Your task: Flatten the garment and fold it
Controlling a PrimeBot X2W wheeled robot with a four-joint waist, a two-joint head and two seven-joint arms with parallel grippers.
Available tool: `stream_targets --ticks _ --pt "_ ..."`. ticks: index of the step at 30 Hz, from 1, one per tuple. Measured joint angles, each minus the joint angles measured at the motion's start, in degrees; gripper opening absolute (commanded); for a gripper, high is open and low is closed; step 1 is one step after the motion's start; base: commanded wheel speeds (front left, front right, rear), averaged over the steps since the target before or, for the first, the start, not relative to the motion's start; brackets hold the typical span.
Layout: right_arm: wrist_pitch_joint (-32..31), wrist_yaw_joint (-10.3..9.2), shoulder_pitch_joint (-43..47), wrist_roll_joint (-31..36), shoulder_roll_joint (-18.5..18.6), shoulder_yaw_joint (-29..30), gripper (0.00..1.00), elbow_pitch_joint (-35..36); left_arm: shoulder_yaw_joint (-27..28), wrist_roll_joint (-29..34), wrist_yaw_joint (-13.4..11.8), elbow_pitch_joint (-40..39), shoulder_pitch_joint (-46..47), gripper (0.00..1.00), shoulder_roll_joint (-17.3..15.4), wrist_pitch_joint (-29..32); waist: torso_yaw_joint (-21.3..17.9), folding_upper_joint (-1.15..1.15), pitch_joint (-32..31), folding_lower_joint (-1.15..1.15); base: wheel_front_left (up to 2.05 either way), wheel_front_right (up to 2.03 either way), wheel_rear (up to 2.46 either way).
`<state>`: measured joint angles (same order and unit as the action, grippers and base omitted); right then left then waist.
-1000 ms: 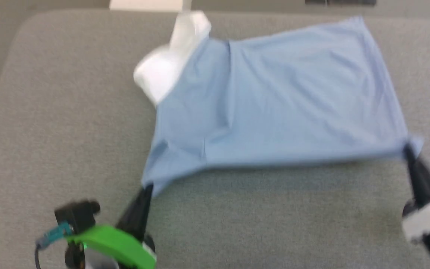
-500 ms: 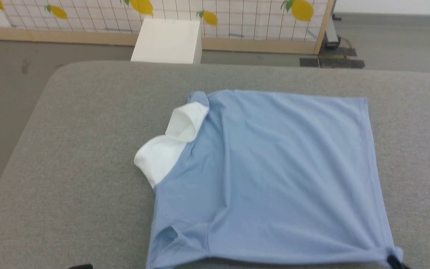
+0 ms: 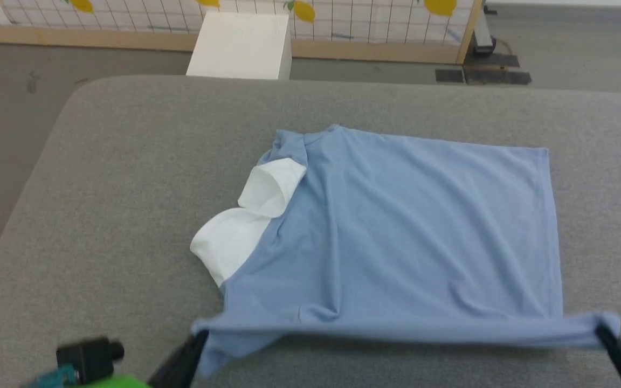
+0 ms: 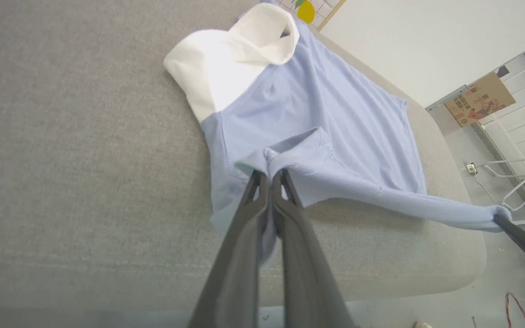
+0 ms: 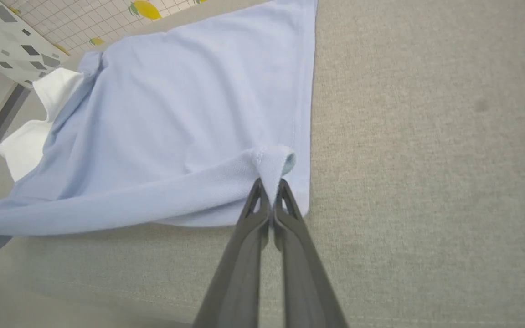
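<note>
The garment (image 3: 397, 231), a light blue shirt with a white collar (image 3: 246, 226) turned out at its left, lies on the grey padded table (image 3: 127, 188). Its near edge is lifted off the surface and stretched taut between both grippers. My left gripper (image 3: 198, 338) is shut on the near left corner (image 4: 269, 171). My right gripper (image 3: 601, 330) is shut on the near right corner (image 5: 270, 182). In the left wrist view, the right gripper's dark fingers (image 4: 513, 230) pinch the far end of the stretched edge.
A white box (image 3: 240, 46) stands on the floor beyond the table, before a lemon-patterned grid panel (image 3: 343, 16) with a wooden frame. The table's rounded left edge (image 3: 35, 178) drops to grey floor. Bare grey padding surrounds the shirt on all sides.
The head camera tilted up and then slightly back, shifting the whole picture. The shirt's near edge now hangs raised and taut between both grippers, which stay shut on its corners.
</note>
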<state>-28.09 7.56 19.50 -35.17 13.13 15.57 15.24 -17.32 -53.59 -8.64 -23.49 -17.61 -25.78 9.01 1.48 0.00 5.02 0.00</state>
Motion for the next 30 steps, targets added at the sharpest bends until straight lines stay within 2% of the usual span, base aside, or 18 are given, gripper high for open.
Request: stream_targets --ticks 8,14,23,30 --pt "2.9 0.00 -11.8 1.6 4.8 -3.4 0.00 -2.6 -1.4 6.3 2.6 3.9 17.1 0.00 -1.2 0.9 -0.4 0.00 4.3 0.00 0.00 0.00 0.00" --pt "4.0 0.00 -18.9 1.9 8.1 -7.2 0.00 -7.8 -4.3 8.8 5.8 11.9 27.2 0.00 1.1 0.5 -1.2 0.00 8.3 0.00 0.00 0.00 0.00" --pt "5.0 0.00 -25.1 1.4 11.2 -12.2 0.00 -17.0 -7.0 9.7 8.7 26.1 34.6 0.00 6.0 -2.6 -2.2 0.00 13.4 0.00 0.00 0.00 0.00" --pt "6.3 0.00 -28.0 0.4 12.0 -15.3 0.00 -23.6 -7.0 9.7 9.7 34.2 37.0 0.00 7.4 -4.2 -1.8 0.00 14.5 0.00 0.00 0.00 0.00"
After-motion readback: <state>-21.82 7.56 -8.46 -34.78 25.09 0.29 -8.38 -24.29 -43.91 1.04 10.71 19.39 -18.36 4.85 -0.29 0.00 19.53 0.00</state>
